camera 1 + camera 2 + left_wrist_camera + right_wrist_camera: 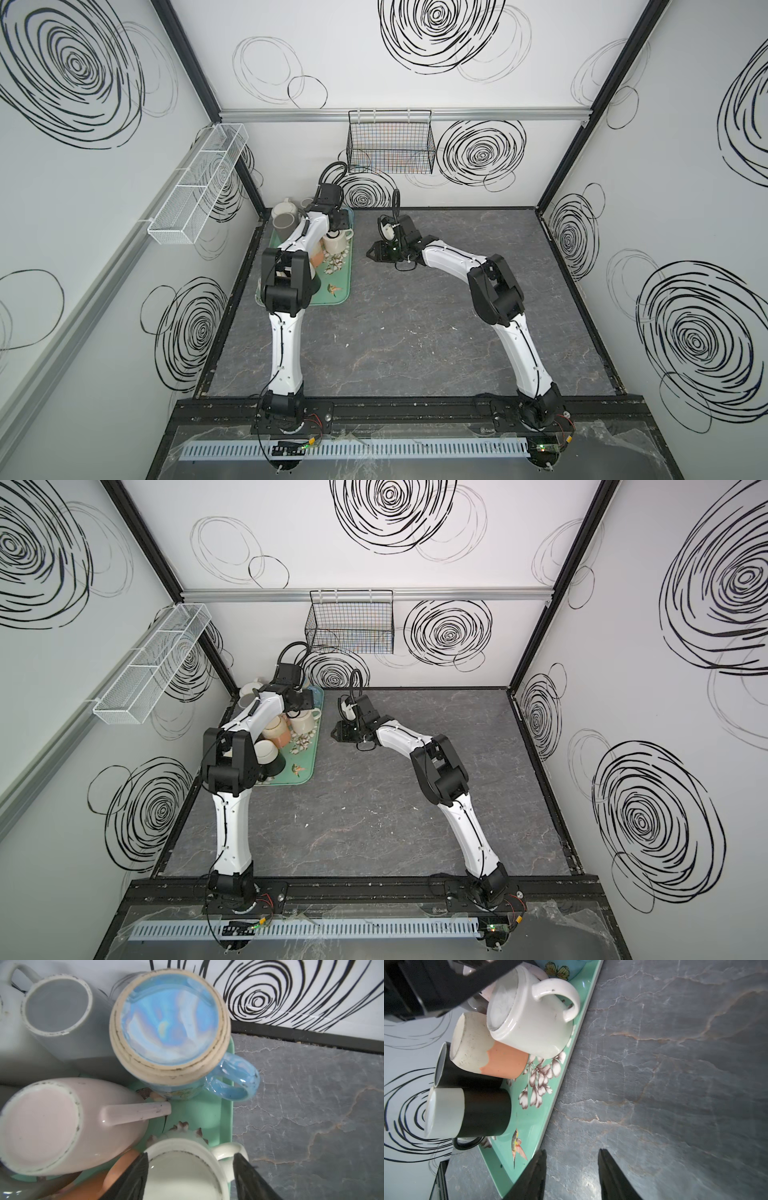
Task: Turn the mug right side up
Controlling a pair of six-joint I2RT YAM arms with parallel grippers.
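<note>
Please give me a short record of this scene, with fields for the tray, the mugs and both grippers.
tray: green tray, at the left rear of the table, crowded with mugs
mugs: white mug, blue mug and pink mug all stand bottom up
left gripper: open, above the white mug's base
right gripper: open, empty, over the table beside the tray

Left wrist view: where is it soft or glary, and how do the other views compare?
Left wrist view: iridescent sheen on the upturned base of the blue mug, grey mug soft at the edge; right wrist view: white mug sharp, left gripper blurred up close; both top views: even light, wide-angle splay of the frame posts.
</note>
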